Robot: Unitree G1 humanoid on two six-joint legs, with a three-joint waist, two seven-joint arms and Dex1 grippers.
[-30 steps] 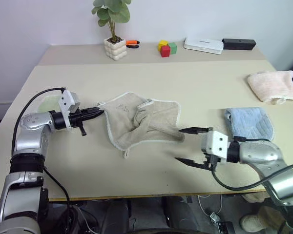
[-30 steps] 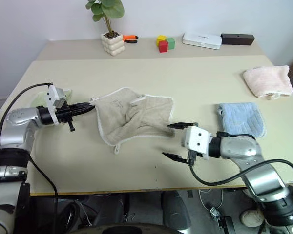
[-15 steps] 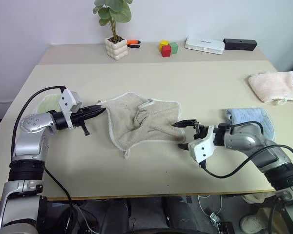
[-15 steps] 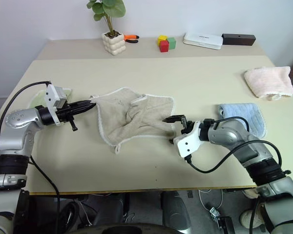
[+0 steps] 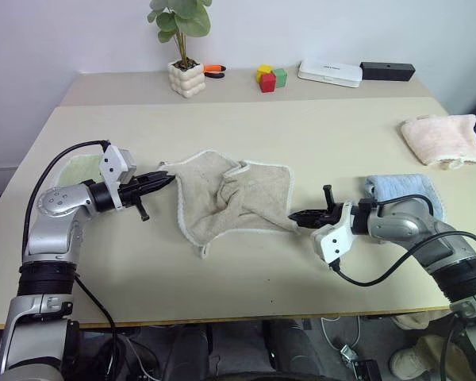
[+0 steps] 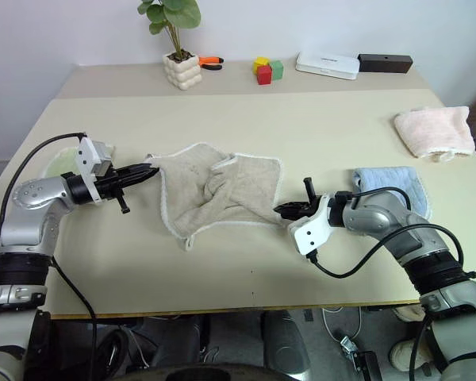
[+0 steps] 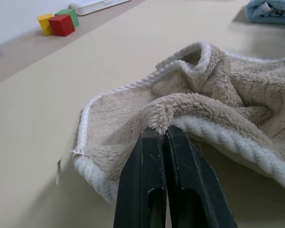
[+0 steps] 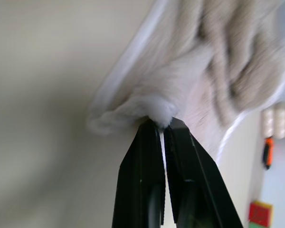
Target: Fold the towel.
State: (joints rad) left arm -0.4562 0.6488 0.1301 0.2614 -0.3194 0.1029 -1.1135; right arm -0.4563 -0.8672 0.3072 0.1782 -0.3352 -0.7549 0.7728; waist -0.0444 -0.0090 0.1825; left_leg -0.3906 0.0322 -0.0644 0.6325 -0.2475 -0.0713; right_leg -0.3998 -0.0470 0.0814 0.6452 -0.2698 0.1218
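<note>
- Right claw [image 5: 295,216] was spread wide beside the towel [image 5: 232,198] a second ago; it has rolled and clamped onto the towel's near right corner.
- Left claw [image 5: 168,179] pinched tight on the towel's far left corner.
- Towel lies crumpled mid-tabletop [image 5: 246,135] between the claws.
- Light blue folded towel [image 5: 408,194] just beyond the right arm.
</note>
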